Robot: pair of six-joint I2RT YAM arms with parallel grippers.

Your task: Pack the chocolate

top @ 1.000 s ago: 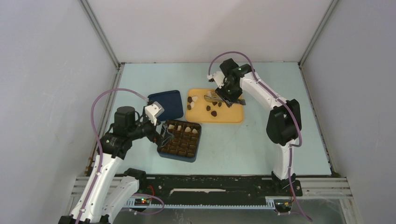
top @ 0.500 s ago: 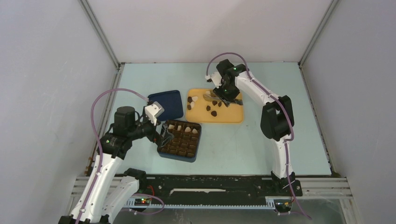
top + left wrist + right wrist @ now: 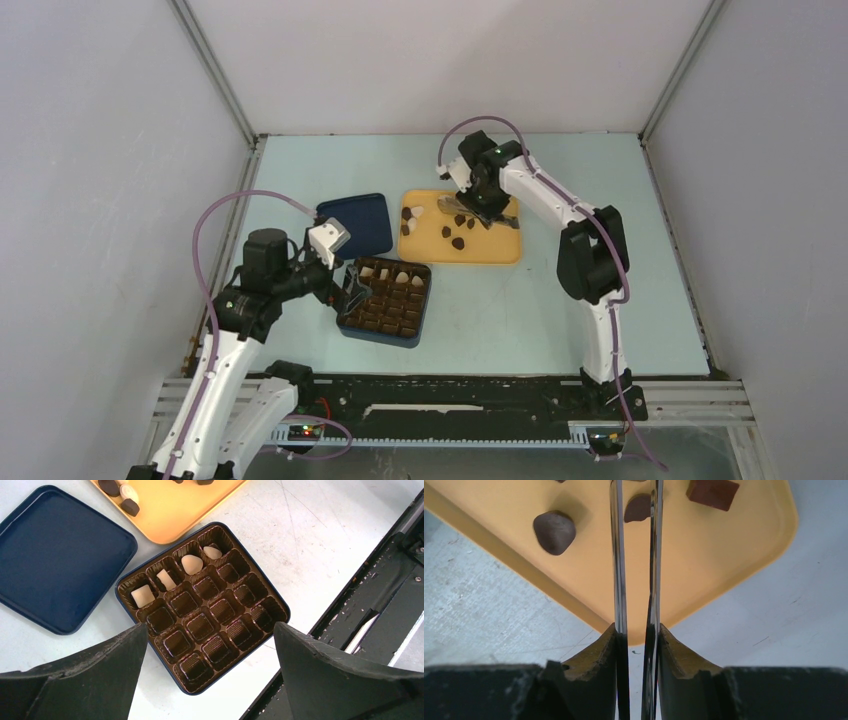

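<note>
While the left arm waits, the right one does the fiddly part. The right gripper (image 3: pixel 636 630) is pinched down on a pair of thin metal tweezers (image 3: pixel 618 555), its pads squeezing the two blades near their root. The pieces are far too small for the fingers themselves, which I take to be the reason for the tool. The blades reach out over the yellow tray (image 3: pixel 734 555), narrowly apart, with a dark piece (image 3: pixel 636 509) sitting in the gap near their far end. Whether the tips actually bite it I cannot tell (they run off the top of the wrist view).

The loose chocolate lies on that tray: a rounded lump (image 3: pixel 554 531) to one side of the blades, a squarish brown one (image 3: pixel 713 492) on the other, and a small cluster (image 3: pixel 122 492) of cream and dark at the tray's far end.

Just beside the tray sits the gridded box (image 3: pixel 245 594) on the table (image 3: pixel 774 630). Four cream pieces (image 3: pixel 191 564) fill one edge row, one to a cell, and the other cells I can see are bare, so the packing looks barely started. Its lid (image 3: pixel 60 555) lies inside-up alongside, out of the way.

The left gripper (image 3: pixel 210 627) hangs above the box, spread as wide as it goes and holding nothing. It seems parked there to keep the box in sight.
</note>
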